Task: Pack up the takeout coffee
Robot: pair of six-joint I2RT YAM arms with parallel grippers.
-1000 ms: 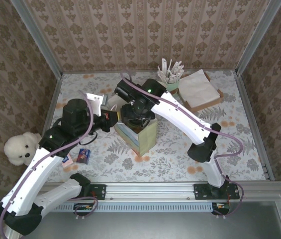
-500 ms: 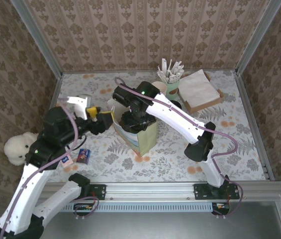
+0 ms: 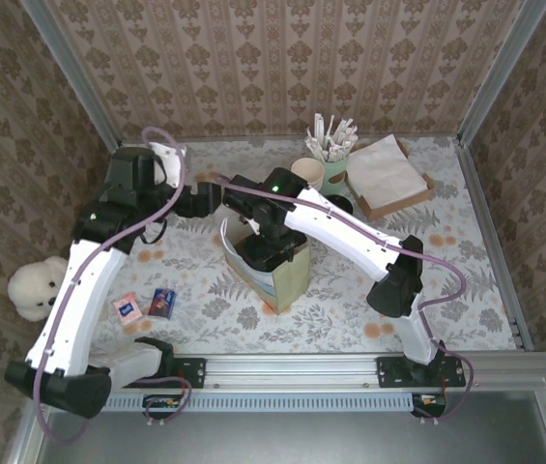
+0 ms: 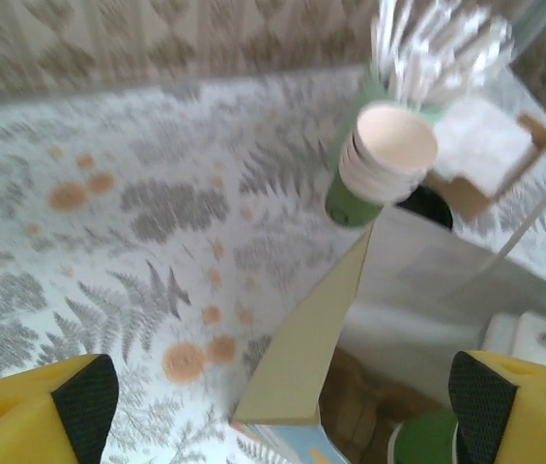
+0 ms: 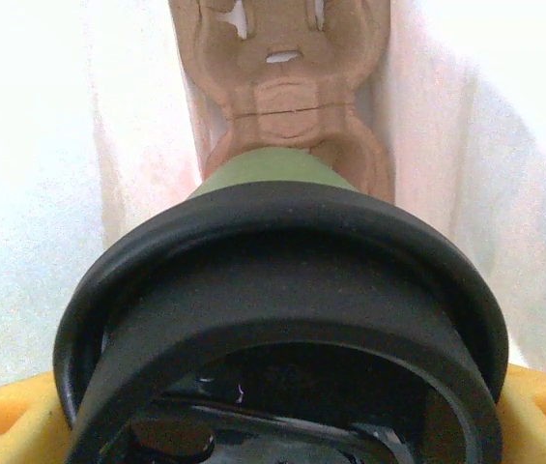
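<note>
A cream paper bag (image 3: pixel 274 274) stands open mid-table. My right gripper (image 3: pixel 271 247) reaches down into it, its yellow fingers (image 5: pixel 2 425) shut on either side of a green cup with a black lid (image 5: pixel 282 290). Below the cup, at the bag's bottom, lies the brown pulp carrier tray (image 5: pixel 282 68), which also shows in the left wrist view as a brown carrier tray (image 4: pixel 374 401). My left gripper (image 3: pixel 216 196) hovers open just left of the bag's mouth, with nothing between its fingers (image 4: pixel 79 401). The bag's flap (image 4: pixel 321 338) rises in front of them.
A stack of cream cups (image 3: pixel 307 172) stands beside a green cup of white sticks (image 3: pixel 331 145) at the back. A white napkin stack (image 3: pixel 385 170) lies on a brown tray at the back right. Two small packets (image 3: pixel 147 305) and a plush bear (image 3: pixel 36 288) are left.
My left gripper opened, let go of the bag's edge, and moved toward the back and a little to the left. The right gripper stays inside the bag with the cup.
</note>
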